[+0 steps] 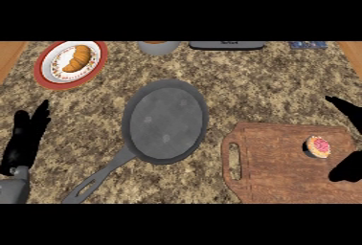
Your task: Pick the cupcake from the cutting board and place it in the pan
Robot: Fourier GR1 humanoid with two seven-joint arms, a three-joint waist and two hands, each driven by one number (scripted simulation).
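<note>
A pink-frosted cupcake (318,146) sits near the right edge of the wooden cutting board (283,172), just left of the robot's right hand (350,160), whose fingers are spread open and hold nothing. The dark pan (164,122) lies mid-counter, left of the board. The left hand (25,139) rests open at the counter's left edge.

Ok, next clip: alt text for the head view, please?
A pink-frosted cupcake sits on a wooden cutting board at right, the right hand open beside it. A grey pan lies mid-counter; the left hand rests open at left, a croissant plate behind.
</note>
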